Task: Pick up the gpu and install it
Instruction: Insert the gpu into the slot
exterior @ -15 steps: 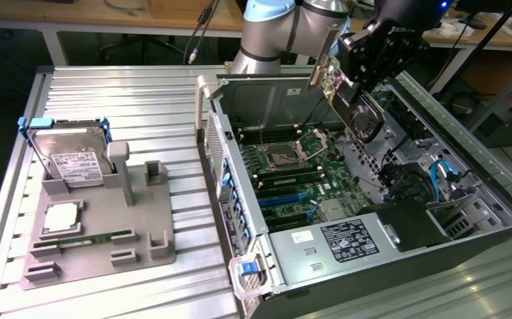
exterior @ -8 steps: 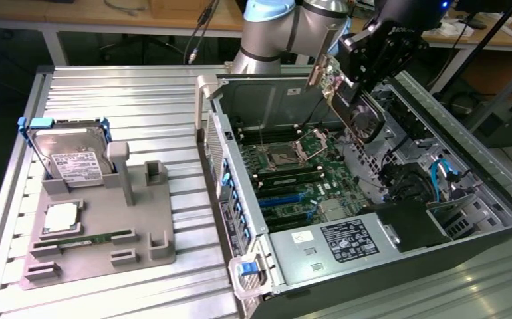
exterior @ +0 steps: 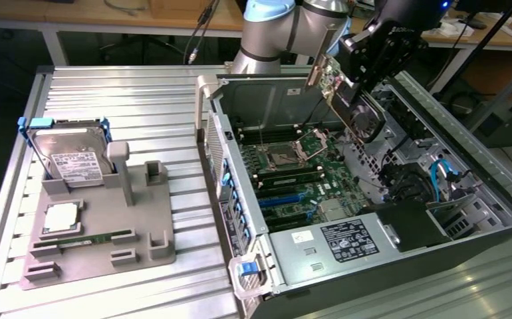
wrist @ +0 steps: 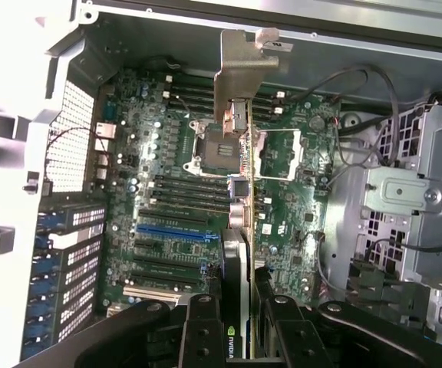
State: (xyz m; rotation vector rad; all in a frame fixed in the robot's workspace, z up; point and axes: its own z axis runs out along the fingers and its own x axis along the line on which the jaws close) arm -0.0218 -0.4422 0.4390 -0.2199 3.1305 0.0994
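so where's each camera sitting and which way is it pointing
Exterior view: off the arm, high up, looking down across the metal table into the open pc case; the arm and gripper show at the top.
Wrist view: on the wrist, looking down along the gpu at the motherboard; the gripper clamps the card.
Shared: both show the gripped gpu over the motherboard.

The gpu [exterior: 358,114] has a green-brown board, a black fan and a silver bracket (duller grey in the wrist view). The motherboard [exterior: 300,174] is green with a blue slot [wrist: 176,228]. The hard drive [exterior: 72,156] is silver with a white label, its holder [exterior: 105,216] grey with blue tabs.
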